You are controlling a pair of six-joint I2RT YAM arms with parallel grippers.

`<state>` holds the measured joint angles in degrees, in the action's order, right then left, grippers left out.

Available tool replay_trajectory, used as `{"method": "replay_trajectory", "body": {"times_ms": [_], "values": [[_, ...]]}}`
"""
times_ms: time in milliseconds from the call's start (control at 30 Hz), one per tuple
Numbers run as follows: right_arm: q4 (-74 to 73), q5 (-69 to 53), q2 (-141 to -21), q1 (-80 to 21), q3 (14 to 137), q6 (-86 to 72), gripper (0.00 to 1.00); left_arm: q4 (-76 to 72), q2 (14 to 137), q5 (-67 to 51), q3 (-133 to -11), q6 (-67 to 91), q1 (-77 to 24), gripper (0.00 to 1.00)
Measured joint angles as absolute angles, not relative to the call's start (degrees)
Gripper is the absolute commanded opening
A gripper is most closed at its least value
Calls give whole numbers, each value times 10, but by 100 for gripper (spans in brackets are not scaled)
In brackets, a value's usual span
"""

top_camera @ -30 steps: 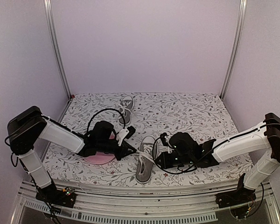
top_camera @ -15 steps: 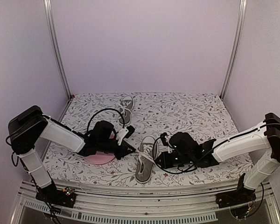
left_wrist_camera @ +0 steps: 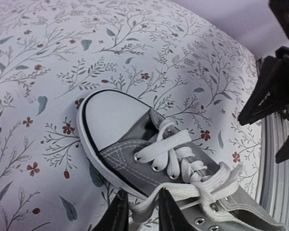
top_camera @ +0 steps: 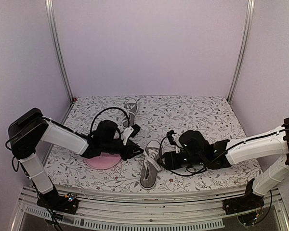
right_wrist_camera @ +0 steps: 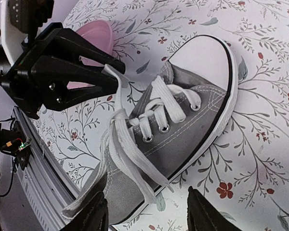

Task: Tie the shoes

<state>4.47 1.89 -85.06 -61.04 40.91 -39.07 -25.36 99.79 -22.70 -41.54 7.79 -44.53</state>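
Observation:
The near grey shoe [top_camera: 149,172] lies between my two grippers, white toe cap [left_wrist_camera: 111,115] pointing away from the arm bases. Its white laces [right_wrist_camera: 135,139] are crossed over the tongue. My left gripper [top_camera: 138,151] is at the shoe's left side, its fingers [left_wrist_camera: 171,211] slightly parted with a lace end [left_wrist_camera: 142,208] lying loose between them. My right gripper [right_wrist_camera: 144,192] stands wide open at the shoe's right side. A lace loop [right_wrist_camera: 149,180] hangs over the shoe's side between its fingers, touching neither. The second shoe [top_camera: 130,108] lies at the back.
A round pink plate [top_camera: 102,162] lies under the left arm, also seen behind the left gripper [right_wrist_camera: 67,72] as the plate [right_wrist_camera: 98,33] in the right wrist view. The table's metal front rail [top_camera: 149,211] runs close behind the near shoe's heel.
Both grippers were shut on the lace ends and have now opened. The laces have gone slack and the right gripper has risen slightly.

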Motion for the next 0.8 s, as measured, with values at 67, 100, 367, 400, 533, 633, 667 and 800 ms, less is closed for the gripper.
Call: {"method": "replay_trajectory", "body": {"times_ms": [67, 100, 367, 400, 533, 633, 667, 800], "values": [[30, 21, -847, -607, 423, -370, 61, -259, 996, -218, -416, 85, -444, 41], [21, 21, -849, -606, 432, -362, 62, -260, 994, -211, -415, 88, -444, 48], [-25, 23, -938, -602, 567, -276, 63, -289, 942, -176, -378, 121, -435, 64], [-27, 22, -950, -602, 578, -270, 62, -292, 937, -175, -374, 123, -434, 64], [-46, 22, -997, -602, 615, -244, 56, -307, 915, -175, -347, 146, -431, 64], [-64, 22, -1020, -602, 634, -232, 54, -312, 900, -176, -328, 167, -430, 63], [-67, 20, -1025, -602, 638, -230, 53, -315, 896, -176, -322, 175, -430, 63], [-73, 11, -1035, -602, 649, -220, 49, -338, 888, -186, -302, 211, -430, 62]]}}
